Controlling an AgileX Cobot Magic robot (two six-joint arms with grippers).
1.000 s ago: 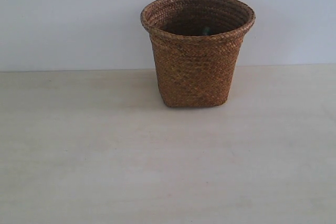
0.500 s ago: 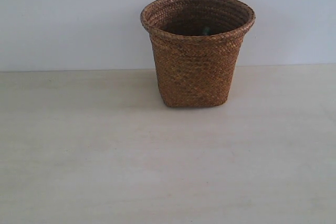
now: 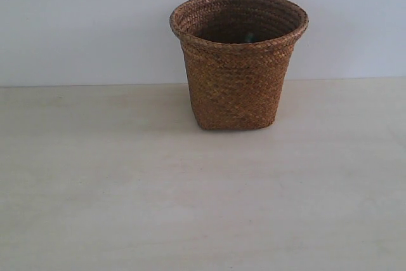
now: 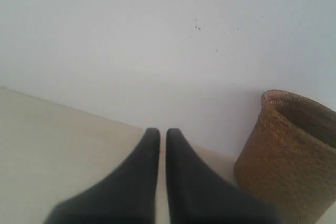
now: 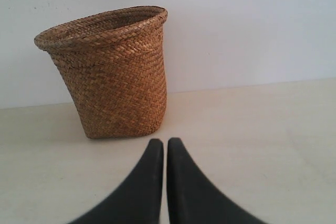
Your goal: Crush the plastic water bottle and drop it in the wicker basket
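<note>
Glint of green, judged to be plastic water bottle [image 3: 248,36], seen low inside wicker basket [image 3: 235,87]; drop judged done. Nothing held by left gripper [image 4: 163,130] or right gripper [image 5: 165,141]: jaws pinched to thin slit. Basket ahead of both jaw pairs, off to one side, apart. Any withdrawal best made wide of rim. Bottle heading and long axis hidden by weave: cannot be told

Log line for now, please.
left hand shut, empty; right hand shut, empty; wicker basket upright; plastic water bottle: probable green glint inside
</note>
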